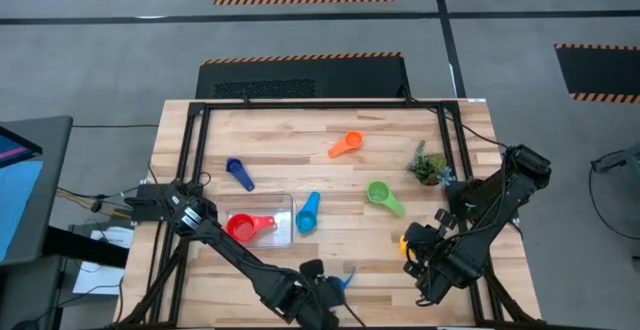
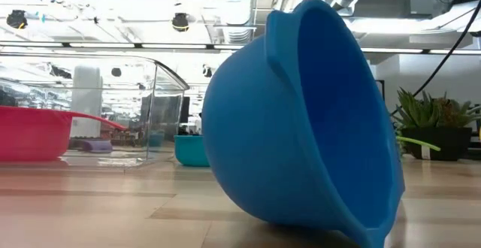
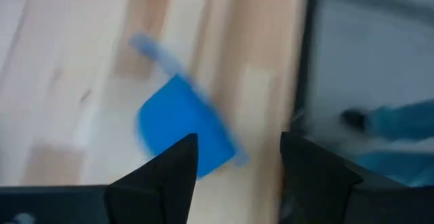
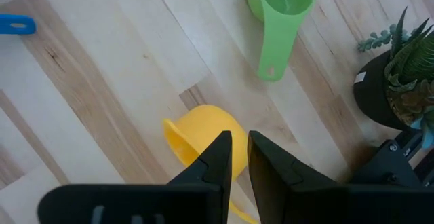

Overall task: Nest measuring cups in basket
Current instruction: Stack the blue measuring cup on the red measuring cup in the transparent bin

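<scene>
My left gripper (image 3: 237,156), jaws apart, hovers over the blue cup (image 3: 183,132) lying tipped at the table's (image 1: 300,135) near edge. My right gripper (image 4: 241,153) hovers over the yellow cup (image 4: 203,132). The red cup (image 1: 243,228) sits in the basket (image 1: 285,202); orange (image 1: 345,146), green (image 1: 382,194), and two other blue cups (image 1: 240,173) (image 1: 307,213) lie outside.

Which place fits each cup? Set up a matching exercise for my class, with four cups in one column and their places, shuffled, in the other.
Cups:
1. red cup
2. yellow cup
3. green cup
4. orange cup

Places:
A. beside the potted plant
B. far side of the table, out in the open
C. inside the basket
D. under the right gripper

Pairs: 1-C, 2-D, 3-A, 4-B
</scene>
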### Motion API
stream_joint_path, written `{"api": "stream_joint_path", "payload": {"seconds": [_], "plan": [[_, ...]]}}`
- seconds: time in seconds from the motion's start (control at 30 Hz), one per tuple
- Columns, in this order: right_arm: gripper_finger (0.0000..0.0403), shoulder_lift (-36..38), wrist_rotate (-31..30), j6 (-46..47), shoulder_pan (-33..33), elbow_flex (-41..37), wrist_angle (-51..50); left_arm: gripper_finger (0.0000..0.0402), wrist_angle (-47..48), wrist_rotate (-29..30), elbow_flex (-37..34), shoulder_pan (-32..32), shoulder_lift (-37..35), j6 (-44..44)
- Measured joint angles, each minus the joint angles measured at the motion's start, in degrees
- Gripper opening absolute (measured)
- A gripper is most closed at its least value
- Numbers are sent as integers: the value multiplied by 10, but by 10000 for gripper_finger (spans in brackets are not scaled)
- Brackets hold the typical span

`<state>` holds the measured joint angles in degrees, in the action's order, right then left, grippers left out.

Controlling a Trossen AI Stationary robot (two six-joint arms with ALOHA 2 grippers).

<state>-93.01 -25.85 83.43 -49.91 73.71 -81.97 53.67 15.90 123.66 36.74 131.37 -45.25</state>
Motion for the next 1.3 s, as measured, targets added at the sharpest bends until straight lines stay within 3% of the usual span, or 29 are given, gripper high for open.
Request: {"api": "stream_joint_path", "payload": {"seconds": [0.27,0.5,0.6,0.73,0.83,0.93,1.07,1.2,1.3], "plan": [[71,0,-15,-1,0,0,0,188,-38,48,3,-6,0,-12],[71,0,-19,-25,0,0,7,148,-80,38,12,-19,0,-1],[71,0,-48,-44,-3,0,27,136,-68,23,26,-23,0,5],[71,0,-129,-169,-18,0,115,121,-14,25,75,-27,1,19],[71,0,-148,-304,-24,0,175,101,75,52,115,-27,-8,62],[71,0,-130,-419,-20,0,238,69,151,76,93,-23,-49,89],[71,-2,-38,-536,9,0,350,11,266,132,94,-5,-101,105],[71,-18,5,-578,56,0,434,2,366,191,94,19,-131,80],[70,-41,62,-596,89,1,488,0,357,214,72,38,-155,94]]}}
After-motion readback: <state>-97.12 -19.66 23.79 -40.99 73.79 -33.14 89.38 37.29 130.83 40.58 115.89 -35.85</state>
